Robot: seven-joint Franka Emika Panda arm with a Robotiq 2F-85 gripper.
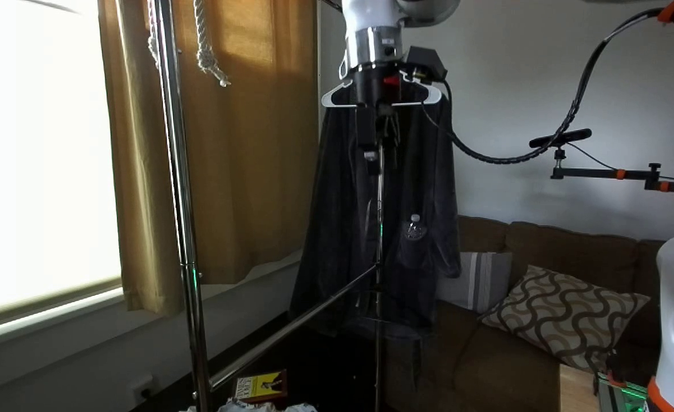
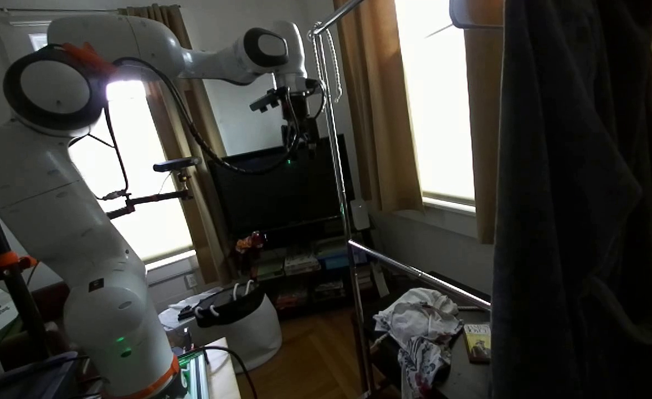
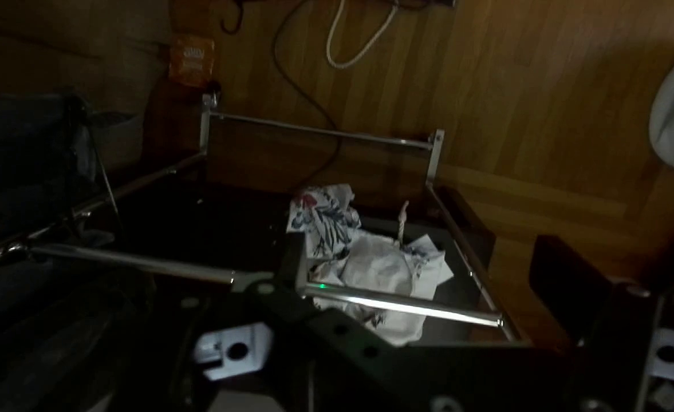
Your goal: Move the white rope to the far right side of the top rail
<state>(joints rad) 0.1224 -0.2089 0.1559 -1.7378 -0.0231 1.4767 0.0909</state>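
Wrist view and exterior views: hazards before pick-up

The arm is extended at the rack upright. Misjudged depth on a sideways move could drive it into the pole and rock the frame.

A dark garment hangs toward the opposite end of the rack. If that is the intended right side, as seems likely, the cloth may block placement.

The top rail runs out of frame in an exterior view, so free space along it cannot be confirmed.

The black cable sags in a loop off the arm. Its slack could catch on the upright during transfer.

The fingers are spread apart and hold nothing. Both exterior views place them lower than the target; closing at this level would miss.

The white rope hangs from the rail, next to the upright, in two strands, one end knotted. Pinching one strand only could let the rest slide or twist; lifting too little could jam the knot against the metal.

A pale cord end below, in the wrist view, could be mistaken for the target.
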